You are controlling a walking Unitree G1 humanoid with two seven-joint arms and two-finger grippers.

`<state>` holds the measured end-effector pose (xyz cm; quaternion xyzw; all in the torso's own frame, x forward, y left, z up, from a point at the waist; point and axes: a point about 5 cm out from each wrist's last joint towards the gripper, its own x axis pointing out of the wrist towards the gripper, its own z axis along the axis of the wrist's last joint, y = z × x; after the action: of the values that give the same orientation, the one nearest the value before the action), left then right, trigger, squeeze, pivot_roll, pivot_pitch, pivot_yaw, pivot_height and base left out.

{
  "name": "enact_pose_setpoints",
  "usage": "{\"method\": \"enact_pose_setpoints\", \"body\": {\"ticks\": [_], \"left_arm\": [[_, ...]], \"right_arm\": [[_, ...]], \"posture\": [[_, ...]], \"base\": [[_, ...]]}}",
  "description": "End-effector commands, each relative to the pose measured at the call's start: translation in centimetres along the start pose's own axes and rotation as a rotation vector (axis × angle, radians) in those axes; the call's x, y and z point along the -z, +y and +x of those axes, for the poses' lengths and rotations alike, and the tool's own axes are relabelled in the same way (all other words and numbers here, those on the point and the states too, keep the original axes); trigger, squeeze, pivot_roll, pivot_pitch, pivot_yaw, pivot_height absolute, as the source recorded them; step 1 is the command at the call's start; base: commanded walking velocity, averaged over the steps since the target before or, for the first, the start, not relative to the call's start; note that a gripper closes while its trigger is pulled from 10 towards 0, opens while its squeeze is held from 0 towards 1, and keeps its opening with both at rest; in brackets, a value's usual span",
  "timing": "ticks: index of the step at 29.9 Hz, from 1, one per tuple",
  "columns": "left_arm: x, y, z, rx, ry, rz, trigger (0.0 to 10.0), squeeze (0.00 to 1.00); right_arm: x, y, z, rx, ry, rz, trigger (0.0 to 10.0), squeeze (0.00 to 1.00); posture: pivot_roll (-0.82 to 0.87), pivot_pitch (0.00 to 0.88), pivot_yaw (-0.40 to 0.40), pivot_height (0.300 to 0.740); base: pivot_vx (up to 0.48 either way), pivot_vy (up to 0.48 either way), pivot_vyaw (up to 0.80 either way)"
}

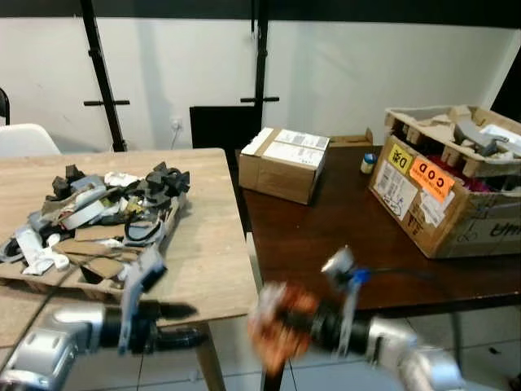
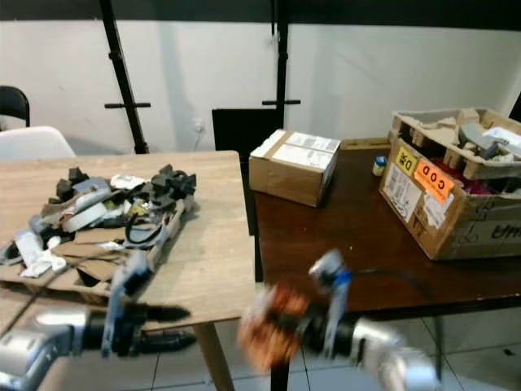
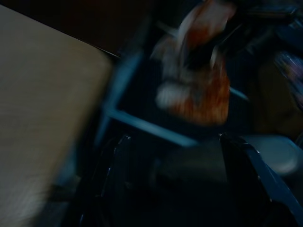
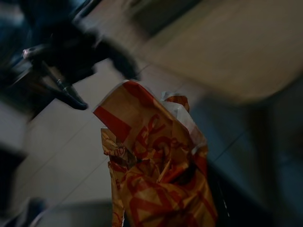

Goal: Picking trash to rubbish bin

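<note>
A crumpled orange-and-white paper wrapper (image 1: pixel 275 327) hangs in the air below the gap between the two tables, blurred. My right gripper (image 1: pixel 301 326) is shut on it, reaching leftward from the lower right. The right wrist view gives a close look at the wrapper (image 4: pixel 156 175) with red print, tiled floor beneath it. My left gripper (image 1: pixel 192 322) is stretched out low beside the front edge of the light wooden table (image 1: pixel 212 269). Its two black fingers (image 3: pixel 118 156) are open with nothing between them, pointing toward the wrapper (image 3: pixel 199 90) a short way off.
A pile of mixed trash (image 1: pixel 106 216) lies on a cardboard tray on the light table. The dark brown table (image 1: pixel 326 236) carries a small sealed box (image 1: pixel 283 163), a small bottle (image 1: pixel 369 162) and a large carton (image 1: pixel 452 175) full of cardboard scraps. A white chair (image 1: pixel 24 138) stands far left.
</note>
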<state>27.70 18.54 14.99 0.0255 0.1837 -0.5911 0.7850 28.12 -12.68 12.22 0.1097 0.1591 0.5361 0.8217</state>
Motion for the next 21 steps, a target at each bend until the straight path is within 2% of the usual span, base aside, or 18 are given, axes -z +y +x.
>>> {"method": "enact_pose_setpoints", "body": {"ticks": [1, 3, 6, 7, 8, 9, 11, 14, 15, 16, 20, 21], "left_arm": [[0.5, -0.4, 0.3, 0.018, 0.047, 0.005, 10.0, 0.00], [1.1, -0.7, 0.7, 0.025, 0.071, -0.002, 10.0, 0.00], [3.9, -0.6, 2.2, -0.026, 0.177, -0.011, 10.0, 0.00], [3.9, -0.6, 2.2, -0.026, 0.177, -0.011, 10.0, 0.00], [6.0, -0.5, 3.0, -0.088, 0.279, 0.012, 10.0, 0.00], [6.0, -0.5, 3.0, -0.088, 0.279, 0.012, 10.0, 0.00], [8.1, 0.1, 3.8, -0.201, 0.383, 0.043, 10.0, 0.00], [8.9, 0.2, 4.1, -0.244, 0.415, 0.051, 10.0, 0.00], [9.8, 0.3, 4.7, -0.294, 0.440, 0.019, 10.0, 0.00], [11.6, 0.1, 6.1, -0.391, 0.474, -0.056, 10.0, 0.00], [12.8, 0.2, 6.8, -0.477, 0.493, -0.109, 10.0, 0.00], [13.6, 0.3, 7.0, -0.547, 0.496, -0.148, 10.0, 0.00]], "right_arm": [[-0.2, 0.4, -0.1, -0.025, 0.026, -0.033, 0.0, 0.00], [0.3, 0.5, 0.0, -0.032, 0.045, -0.028, 0.0, 0.00], [2.2, 0.7, 0.5, -0.034, 0.136, -0.033, 0.0, 0.00], [2.2, 0.7, 0.5, -0.034, 0.136, -0.033, 0.0, 0.00], [3.5, 0.5, 0.8, -0.002, 0.212, -0.053, 0.0, 0.00], [3.5, 0.5, 0.8, -0.002, 0.212, -0.053, 0.0, 0.00], [5.0, 0.0, 0.9, 0.041, 0.290, -0.076, 0.0, 0.00], [5.5, -0.2, 1.0, 0.060, 0.321, -0.080, 0.0, 0.00], [6.5, -0.3, 1.0, 0.078, 0.371, -0.101, 0.0, 0.00], [8.7, -0.7, 1.1, 0.125, 0.487, -0.152, 0.0, 0.00], [10.1, -1.0, 1.0, 0.163, 0.551, -0.177, 0.0, 0.00], [11.0, -1.4, 1.0, 0.233, 0.577, -0.179, 0.0, 0.00]], "posture": [[-0.05, 0.122, 0.008, 0.740], [-0.05, 0.122, 0.010, 0.740], [-0.05, 0.118, 0.011, 0.740], [-0.05, 0.118, 0.011, 0.740], [-0.05, 0.118, 0.011, 0.740], [-0.05, 0.118, 0.011, 0.740], [-0.06, 0.115, 0.009, 0.740], [-0.06, 0.115, 0.009, 0.740], [-0.06, 0.112, 0.007, 0.740], [-0.06, 0.109, 0.004, 0.740], [-0.06, 0.108, 0.005, 0.740], [-0.06, 0.108, 0.005, 0.740]], "base": [[0.000, 0.000, 0.00], [0.000, 0.000, 0.00], [0.000, 0.000, 0.00], [0.000, 0.000, 0.00], [0.000, 0.000, 0.00], [0.000, 0.000, 0.00], [0.000, 0.000, 0.00], [0.000, 0.000, 0.00], [0.000, 0.000, 0.00], [0.000, 0.000, 0.00], [0.000, 0.000, 0.00], [0.000, 0.000, 0.00]]}}
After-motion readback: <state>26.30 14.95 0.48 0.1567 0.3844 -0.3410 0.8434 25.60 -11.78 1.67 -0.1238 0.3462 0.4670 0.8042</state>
